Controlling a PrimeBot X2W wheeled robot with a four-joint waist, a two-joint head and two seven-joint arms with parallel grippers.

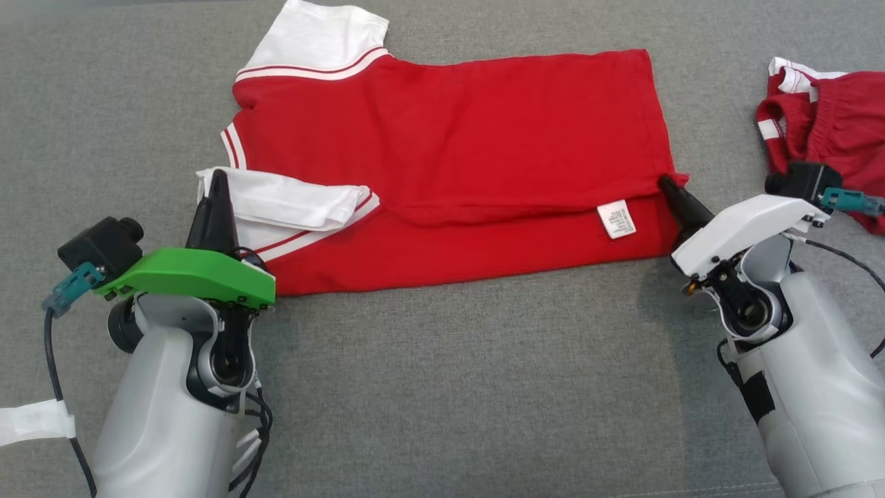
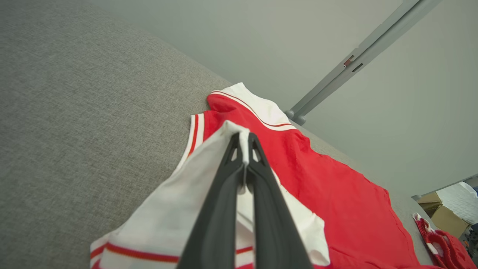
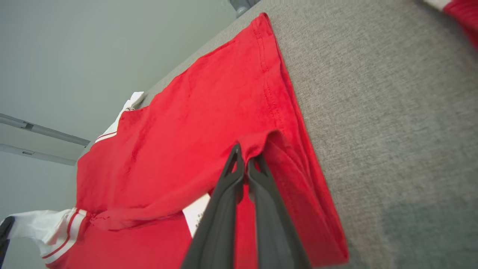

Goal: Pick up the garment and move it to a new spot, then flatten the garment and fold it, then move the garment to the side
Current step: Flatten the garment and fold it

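Observation:
The garment [image 1: 449, 138] is a red T-shirt with white sleeves, spread on the grey surface with its near edge folded up over the body. My left gripper [image 1: 218, 181] is shut on the white sleeve; in the left wrist view its fingers [image 2: 244, 149] pinch the sleeve's edge [image 2: 239, 130]. My right gripper [image 1: 667, 183] is shut on the red hem corner at the right; the right wrist view shows its tips [image 3: 245, 158] clamping a fold of red cloth [image 3: 257, 140]. A white care label [image 1: 617, 219] faces up near that corner.
A second red and white garment [image 1: 826, 121] lies crumpled at the far right, just beyond my right arm. The grey fabric surface [image 1: 456, 387] stretches open toward me. A strip of white tape [image 1: 34, 422] hangs at the lower left.

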